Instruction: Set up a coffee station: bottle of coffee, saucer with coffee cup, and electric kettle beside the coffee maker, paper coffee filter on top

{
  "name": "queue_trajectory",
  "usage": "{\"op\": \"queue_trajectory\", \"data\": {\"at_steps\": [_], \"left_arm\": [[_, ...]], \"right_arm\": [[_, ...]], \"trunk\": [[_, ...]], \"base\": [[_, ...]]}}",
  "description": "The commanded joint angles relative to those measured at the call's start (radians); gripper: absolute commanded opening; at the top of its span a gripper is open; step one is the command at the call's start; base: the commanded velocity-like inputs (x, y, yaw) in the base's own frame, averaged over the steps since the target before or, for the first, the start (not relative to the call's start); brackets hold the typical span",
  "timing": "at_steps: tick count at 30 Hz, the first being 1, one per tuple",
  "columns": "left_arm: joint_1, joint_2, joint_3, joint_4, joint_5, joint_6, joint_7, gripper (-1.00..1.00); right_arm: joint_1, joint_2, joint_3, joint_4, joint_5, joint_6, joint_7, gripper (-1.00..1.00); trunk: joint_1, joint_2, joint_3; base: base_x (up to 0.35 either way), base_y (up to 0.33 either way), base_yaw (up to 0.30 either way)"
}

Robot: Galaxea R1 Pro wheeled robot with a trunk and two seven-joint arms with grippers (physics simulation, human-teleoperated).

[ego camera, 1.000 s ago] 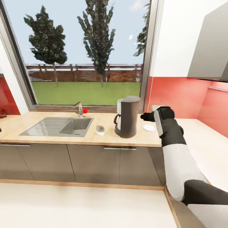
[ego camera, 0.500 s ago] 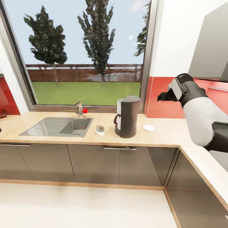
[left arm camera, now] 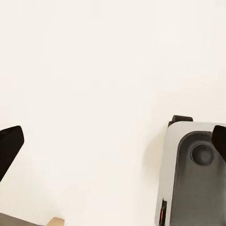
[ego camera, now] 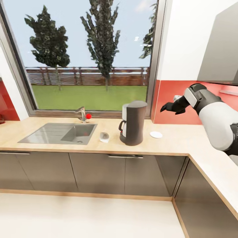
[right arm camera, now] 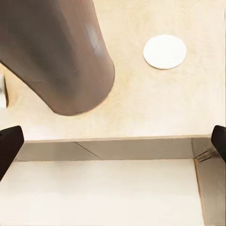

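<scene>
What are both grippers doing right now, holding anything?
Left gripper: open, fingertips far apart, nothing between them.
Right gripper: open and empty, raised above the countertop to the right of the coffee maker.

— What moved?
— My right gripper (ego camera: 168, 107): a second ago it sat low beside the flat white round saucer (ego camera: 156, 134); I lifted it clear, then dipped slightly, jaws now spread.
</scene>
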Motion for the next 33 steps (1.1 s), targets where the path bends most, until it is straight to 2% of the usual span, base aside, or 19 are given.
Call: {"op": "queue_trajectory", "data": {"at_steps": [1,2,3,5,8,10,13,19,23,30,33], "left_arm": [[0.0,0.0,0.002,-0.001,0.004,-0.001,-0.002,1.0],[0.0,0.0,0.002,0.0,0.004,-0.002,-0.002,1.0],[0.0,0.0,0.002,0.002,0.004,-0.002,-0.002,1.0],[0.0,0.0,0.003,0.003,0.004,-0.002,0.0,1.0],[0.0,0.006,0.004,0.004,0.005,-0.004,0.005,1.0],[0.0,0.016,0.004,0.004,0.006,-0.002,0.007,1.0],[0.0,0.017,0.004,0.004,0.006,0.0,0.008,1.0],[0.0,0.014,0.002,0.011,0.007,0.0,0.009,1.0],[0.0,0.014,0.001,0.032,0.005,-0.001,0.009,1.0],[0.001,0.011,0.0,0.055,0.006,-0.002,0.009,1.0],[0.001,0.012,-0.001,0.071,0.005,-0.002,0.009,1.0]], "right_arm": [[-0.001,0.0,0.03,0.0,0.008,0.004,0.02,1.0],[-0.001,0.0,0.062,0.0,0.013,0.004,0.035,1.0],[-0.001,0.0,0.122,0.002,0.018,0.004,0.059,1.0],[-0.002,-0.003,0.177,0.003,0.02,0.004,0.082,1.0],[-0.002,-0.024,0.206,0.005,0.02,0.004,0.098,1.0],[-0.003,-0.055,0.214,0.007,0.021,0.004,0.094,1.0],[-0.004,-0.067,0.215,0.035,0.021,0.004,0.09,1.0],[-0.004,-0.08,0.216,0.061,0.024,0.004,0.081,1.0],[-0.004,-0.076,0.217,0.094,0.024,0.004,0.079,1.0],[-0.004,-0.076,0.217,0.136,0.024,-0.04,0.076,1.0],[-0.004,-0.079,0.217,0.204,0.024,-0.096,0.076,1.0]], "trunk": [[0.001,-0.002,-0.002],[0.001,-0.002,-0.002],[0.001,-0.002,-0.002],[0.001,-0.002,-0.002],[0.001,-0.002,-0.002],[0.001,-0.002,-0.002],[0.001,-0.002,-0.002],[0.001,-0.002,-0.002],[0.001,-0.002,-0.002],[0.001,-0.002,-0.002],[0.001,-0.002,-0.002]], "base": [[0.284,0.0,0.0],[0.293,0.0,0.0],[0.307,0.0,0.0],[0.316,0.0,0.0],[0.325,0.0,0.0],[0.331,0.0,0.0],[0.332,0.0,0.0],[0.332,0.0,0.0],[0.332,0.0,0.0],[0.332,0.0,0.0],[0.332,0.0,0.0]]}}
